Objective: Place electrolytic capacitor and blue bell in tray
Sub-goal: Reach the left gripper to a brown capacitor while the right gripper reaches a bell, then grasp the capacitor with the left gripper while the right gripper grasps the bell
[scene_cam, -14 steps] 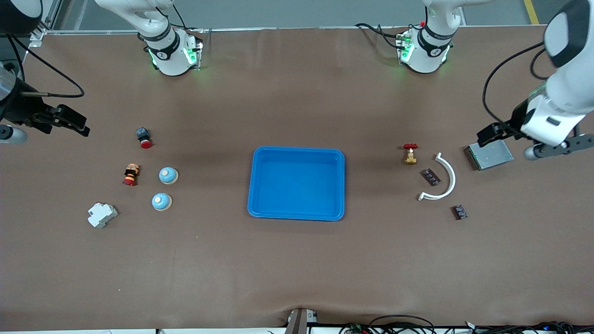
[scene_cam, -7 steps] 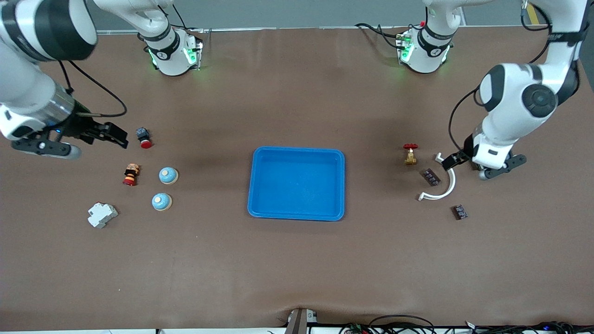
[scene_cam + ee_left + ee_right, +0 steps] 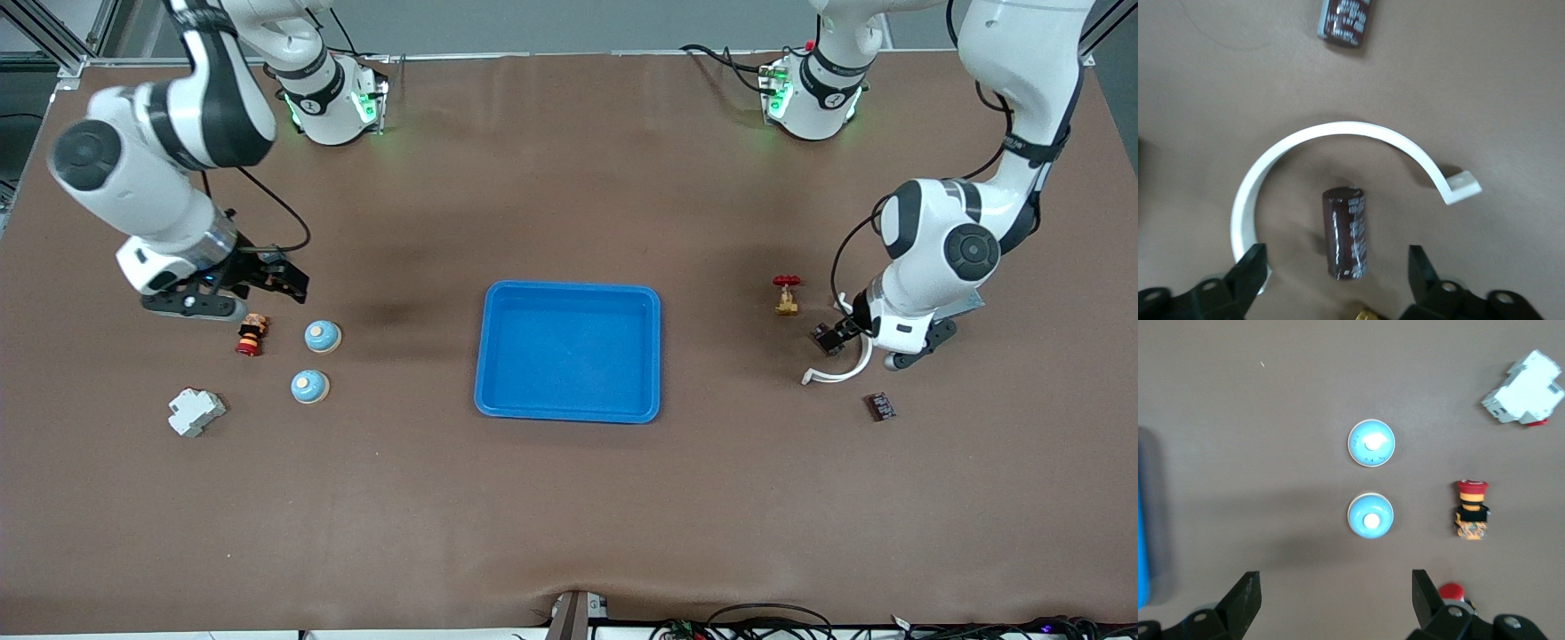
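While the blue tray (image 3: 569,351) lies bare at the middle of the tabletop (image 3: 569,516), the left gripper (image 3: 1338,277) hangs with its fingers spread wide over a dark electrolytic capacitor (image 3: 1347,232) that lies inside the curve of a white arc-shaped piece (image 3: 1331,140), a second capacitor (image 3: 1343,21) lying just outside that curve. The right gripper (image 3: 1331,603) hovers, fingers apart, at the right arm's end of the tabletop near two blue bells (image 3: 1370,515) (image 3: 1371,443), which sit one behind the other well apart from the tray.
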